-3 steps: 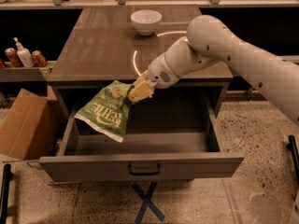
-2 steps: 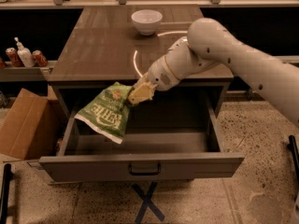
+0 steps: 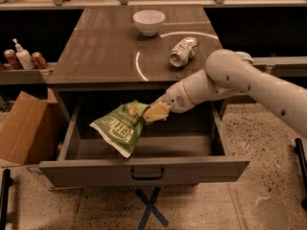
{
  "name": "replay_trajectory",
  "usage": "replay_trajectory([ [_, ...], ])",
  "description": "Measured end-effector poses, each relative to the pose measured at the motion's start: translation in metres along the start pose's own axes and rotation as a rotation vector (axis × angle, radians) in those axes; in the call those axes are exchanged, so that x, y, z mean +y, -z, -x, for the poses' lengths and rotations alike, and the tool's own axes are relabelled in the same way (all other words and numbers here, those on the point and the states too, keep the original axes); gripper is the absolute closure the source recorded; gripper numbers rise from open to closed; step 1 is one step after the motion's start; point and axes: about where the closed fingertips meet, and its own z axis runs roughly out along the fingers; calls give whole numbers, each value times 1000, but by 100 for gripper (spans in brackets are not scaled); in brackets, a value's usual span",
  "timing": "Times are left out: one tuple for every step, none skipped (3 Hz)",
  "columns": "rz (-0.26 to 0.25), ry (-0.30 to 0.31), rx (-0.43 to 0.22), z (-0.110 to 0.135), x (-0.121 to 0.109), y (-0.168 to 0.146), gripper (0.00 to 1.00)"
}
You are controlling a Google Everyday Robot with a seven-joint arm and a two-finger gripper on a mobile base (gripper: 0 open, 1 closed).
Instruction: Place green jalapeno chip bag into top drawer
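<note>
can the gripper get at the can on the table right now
Probably not yet: the gripper is shut on the chip bag over the open drawer. Nothing blocks the can itself.

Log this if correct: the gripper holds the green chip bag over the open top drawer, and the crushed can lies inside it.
Wrong on the can: the camera view shows the crushed can on the tabletop. The gripper does hold the green jalapeno chip bag over the open top drawer.
</note>
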Motion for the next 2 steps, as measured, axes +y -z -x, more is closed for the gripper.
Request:
replay_trajectory([
  [-49, -92, -15, -33, -16, 3, 100],
  [-100, -161, -15, -59, -36, 4, 100],
])
